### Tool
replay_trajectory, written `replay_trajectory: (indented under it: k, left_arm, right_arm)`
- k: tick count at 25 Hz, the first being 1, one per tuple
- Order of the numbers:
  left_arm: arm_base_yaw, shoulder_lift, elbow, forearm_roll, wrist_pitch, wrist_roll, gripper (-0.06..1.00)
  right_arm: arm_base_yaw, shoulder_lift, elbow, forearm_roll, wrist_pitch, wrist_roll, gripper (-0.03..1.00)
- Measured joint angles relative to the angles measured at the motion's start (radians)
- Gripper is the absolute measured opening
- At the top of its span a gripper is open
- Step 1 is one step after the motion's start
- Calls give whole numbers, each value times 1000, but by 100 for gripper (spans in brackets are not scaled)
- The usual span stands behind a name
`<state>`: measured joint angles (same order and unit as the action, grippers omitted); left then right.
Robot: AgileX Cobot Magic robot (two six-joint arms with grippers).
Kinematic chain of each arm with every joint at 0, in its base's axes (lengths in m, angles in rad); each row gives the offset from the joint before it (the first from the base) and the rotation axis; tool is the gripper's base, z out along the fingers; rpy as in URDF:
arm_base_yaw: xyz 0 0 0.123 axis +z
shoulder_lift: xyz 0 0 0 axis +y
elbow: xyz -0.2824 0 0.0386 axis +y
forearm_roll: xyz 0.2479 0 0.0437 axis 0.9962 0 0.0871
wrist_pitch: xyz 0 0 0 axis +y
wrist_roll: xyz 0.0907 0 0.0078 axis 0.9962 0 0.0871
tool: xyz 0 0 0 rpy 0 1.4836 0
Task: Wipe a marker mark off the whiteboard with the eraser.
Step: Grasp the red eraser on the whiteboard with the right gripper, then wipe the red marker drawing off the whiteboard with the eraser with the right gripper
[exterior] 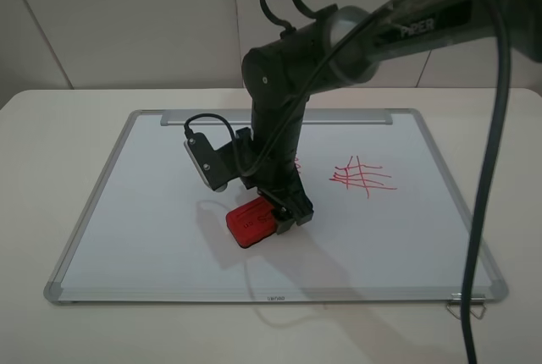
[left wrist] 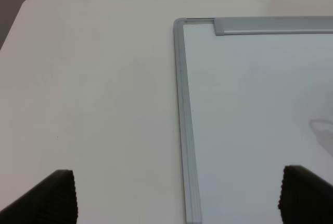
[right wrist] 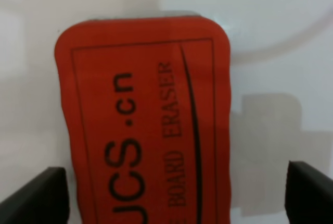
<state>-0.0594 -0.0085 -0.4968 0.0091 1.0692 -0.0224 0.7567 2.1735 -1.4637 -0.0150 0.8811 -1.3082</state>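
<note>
I see bright, even, diffuse light in all views; a soft shadow of the arm (exterior: 279, 118) lies on the whiteboard (exterior: 152, 237), lower centre of the exterior frame. Right wrist picture is soft: eraser (right wrist: 140, 120) lettering slightly blurred.

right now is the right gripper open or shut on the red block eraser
Open: the right gripper straddles the red block eraser with a wide gap on one side.

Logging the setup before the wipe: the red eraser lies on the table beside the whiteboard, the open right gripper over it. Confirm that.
One error: the eraser lies on the whiteboard itself, inside its frame, not on the table beside it, as the exterior high view shows. The rest stands: the right gripper is open over it.
</note>
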Motion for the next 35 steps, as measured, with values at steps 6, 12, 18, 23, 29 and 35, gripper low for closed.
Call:
replay_trajectory:
  k: [6,12,18,23,29,35]
  left_arm:
    - [0,0,0,0,0,0,77]
    - [0,0,0,0,0,0,77]
    - [0,0,0,0,0,0,77]
    - [0,0,0,0,0,0,77]
    - [0,0,0,0,0,0,77]
    - [0,0,0,0,0,0,77]
  right_arm:
    - [0,9,0,0,1,0,74]
    - [0,13,0,0,4,0,74]
    - [0,13,1,-2,7,0,49]
    - [0,13,1,-7,7,-22,50]
    - [0,13,1,-7,7,-33,50]
    - [0,1,-1,6,35,-21,50]
